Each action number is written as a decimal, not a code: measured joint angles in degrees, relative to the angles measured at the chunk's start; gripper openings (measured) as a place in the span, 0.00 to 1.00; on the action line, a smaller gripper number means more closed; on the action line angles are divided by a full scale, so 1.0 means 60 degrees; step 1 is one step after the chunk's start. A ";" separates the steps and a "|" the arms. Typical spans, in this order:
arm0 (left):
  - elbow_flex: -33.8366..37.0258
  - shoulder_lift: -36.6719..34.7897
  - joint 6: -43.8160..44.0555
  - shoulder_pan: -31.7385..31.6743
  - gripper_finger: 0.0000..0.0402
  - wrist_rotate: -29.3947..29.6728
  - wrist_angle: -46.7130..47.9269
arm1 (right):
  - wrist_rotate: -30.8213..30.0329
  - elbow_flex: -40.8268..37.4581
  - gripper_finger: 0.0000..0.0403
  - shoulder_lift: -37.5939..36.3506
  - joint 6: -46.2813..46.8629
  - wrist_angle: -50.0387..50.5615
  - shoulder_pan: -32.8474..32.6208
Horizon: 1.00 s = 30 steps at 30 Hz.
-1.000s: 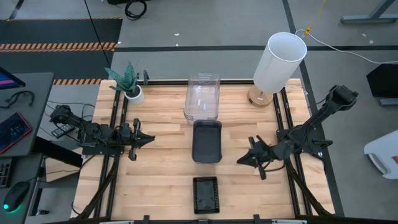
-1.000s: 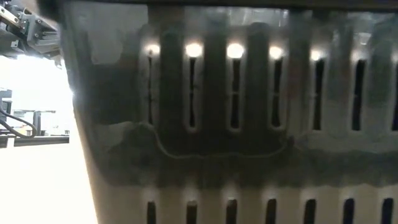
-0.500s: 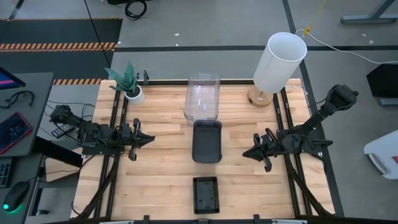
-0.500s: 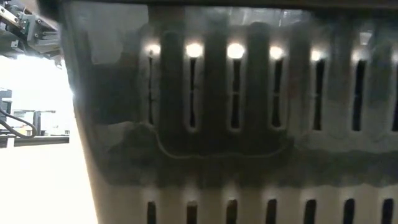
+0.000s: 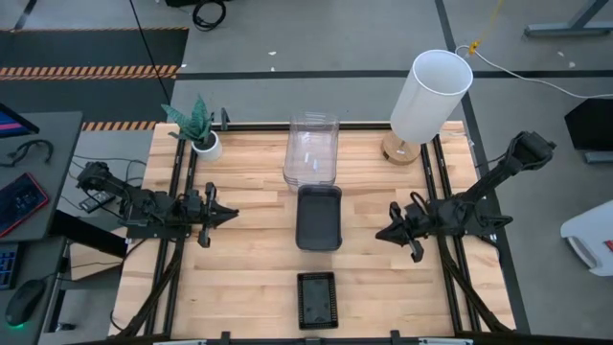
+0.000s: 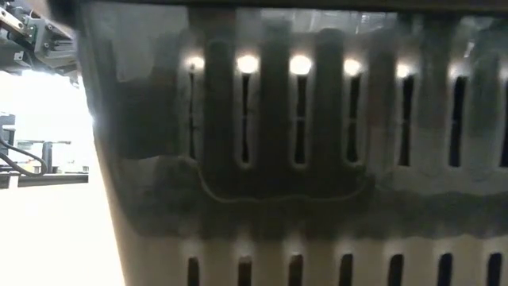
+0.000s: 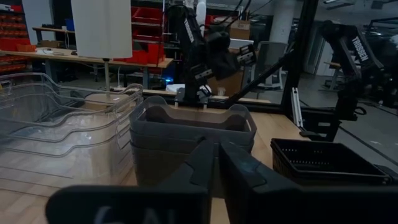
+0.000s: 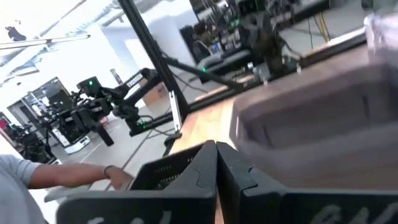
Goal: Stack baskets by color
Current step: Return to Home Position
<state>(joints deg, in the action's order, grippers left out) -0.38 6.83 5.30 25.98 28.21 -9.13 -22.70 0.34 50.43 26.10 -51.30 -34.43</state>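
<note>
3 stacks of baskets stand in a line down the middle of the table (image 5: 249, 278), sorted by colour. The clear stack (image 5: 311, 149) is farthest, between the potted plant (image 5: 196, 129) at the far left and the white lamp (image 5: 431, 96) at the far right. The dark-grey stack (image 5: 318, 217) sits just on the near side of it, short end to short end; whether the 2 touch cannot be told. The black mesh stack (image 5: 317, 299) lies apart from the grey one, at the near edge of the table. It is so close to the low camera that its slotted wall fills that view.

The left gripper (image 5: 233, 213) hangs over the left side of the table, pointing right toward the dark-grey stack, its 2 fingers pressed together with nothing between them. The right gripper (image 5: 380, 235) hangs over the right side, pointing left at the same stack, its fingers also closed and empty. Both grippers are well clear of every basket. In the right wrist view a person's hand (image 8: 115, 176) shows in the room beyond the table.
</note>
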 joint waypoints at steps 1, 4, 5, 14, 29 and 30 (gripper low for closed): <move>0.0000 0.0000 0.0002 0.0000 0.07 0.0000 0.0000 | 0.0120 0.0000 0.01 -0.0160 -0.0188 0.0057 0.0122; 0.0000 0.0000 0.0000 0.0000 0.06 0.0000 -0.0002 | 0.0542 0.0000 0.01 -0.0699 -0.0618 0.0240 0.0589; 0.0000 0.0000 0.0000 0.0003 0.06 0.0000 -0.0002 | 0.0664 0.0000 0.01 -0.0881 -0.0728 0.0363 0.0749; 0.0000 0.0000 0.0003 0.0001 0.09 0.0000 -0.0002 | 0.1335 0.0000 0.01 -0.2967 -0.1045 0.2124 0.1986; 0.0000 0.0000 0.0004 0.0004 0.06 0.0000 -0.0002 | 0.1147 0.0000 0.01 -0.8034 -0.1394 0.7901 0.2287; 0.0000 0.0000 0.0000 0.0004 0.07 0.0000 -0.0006 | 0.1187 0.0007 0.01 -0.8194 -0.1493 0.8013 0.2287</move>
<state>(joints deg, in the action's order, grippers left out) -0.38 6.83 5.30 26.00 28.21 -9.17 -15.58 0.38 1.27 17.14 -3.23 -20.71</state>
